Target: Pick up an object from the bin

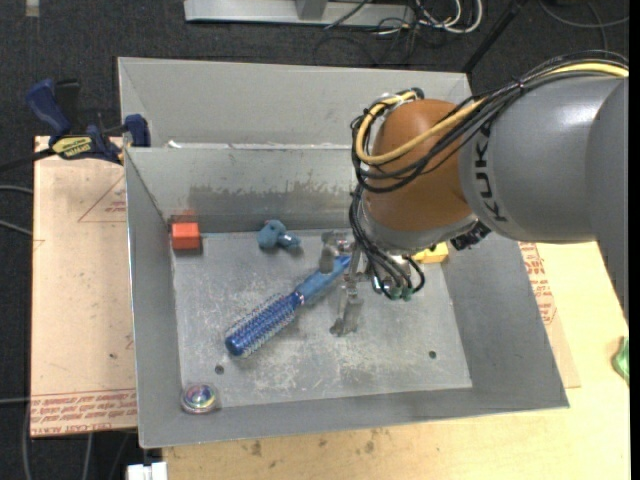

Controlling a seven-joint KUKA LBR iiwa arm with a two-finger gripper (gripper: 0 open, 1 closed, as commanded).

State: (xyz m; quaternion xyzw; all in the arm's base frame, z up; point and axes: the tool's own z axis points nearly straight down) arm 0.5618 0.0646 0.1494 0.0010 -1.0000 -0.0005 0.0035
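One grey metal bin (400, 358) takes up mid-frame. KUKA arm (540, 158) with orange-covered wrist comes in from the right. Gripper (339, 283) at bin centre, fingers apart, straddling the handle end of a blue hairbrush (262, 326) that lies diagonally toward lower left. Orange block (185, 236) upper left. Small blue piece (275, 236) near back wall. Round metal cap (198, 399) in lower-left corner.

The brush (275, 315) at the end effector (341, 284) is dotted blue. The block (186, 236) to its left is orange.
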